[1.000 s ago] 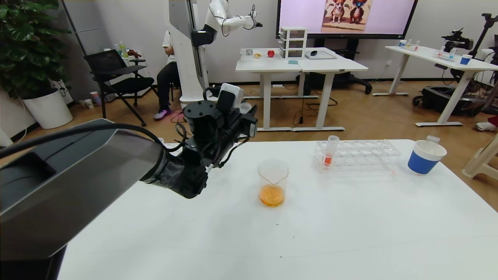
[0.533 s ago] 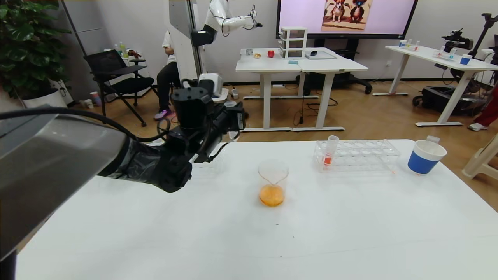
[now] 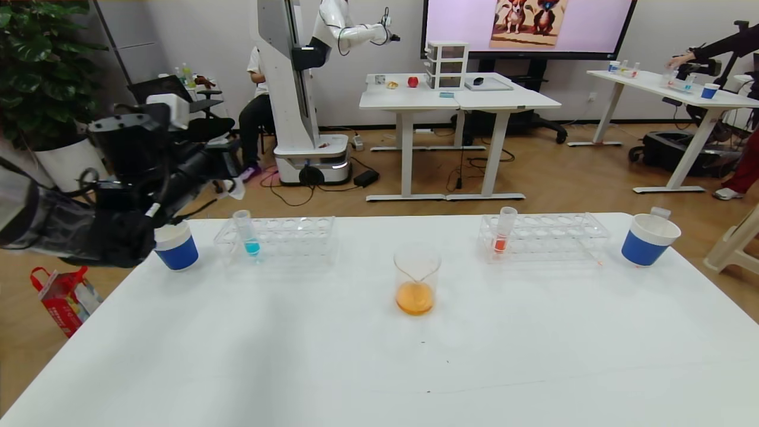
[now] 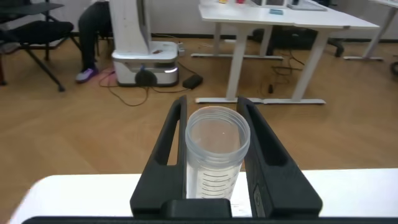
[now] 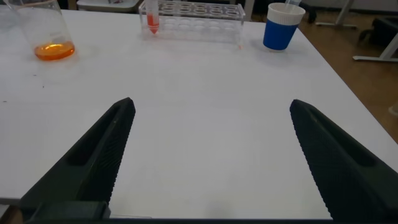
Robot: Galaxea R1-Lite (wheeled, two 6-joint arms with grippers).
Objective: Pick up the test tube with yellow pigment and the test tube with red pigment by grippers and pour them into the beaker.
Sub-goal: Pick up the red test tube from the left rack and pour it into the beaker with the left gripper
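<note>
Left pincer (image 4: 214, 134) grips emptied clear tube (image 4: 216, 155) above blue cup (image 3: 175, 245); discard likely next. Beaker (image 3: 416, 281) mid-counter holds orange mix. Red-pigment tube (image 3: 503, 231) racked. Right pincer (image 5: 211, 155) spread wide, idle.

The left gripper (image 3: 228, 178) is hovering at the table's (image 3: 379, 367) far left corner, apparently gripping something pale. Just below it a blue cup (image 3: 176, 246) is standing; the beaker (image 3: 416, 280), holding orange liquid, is sitting well to its right.
</note>
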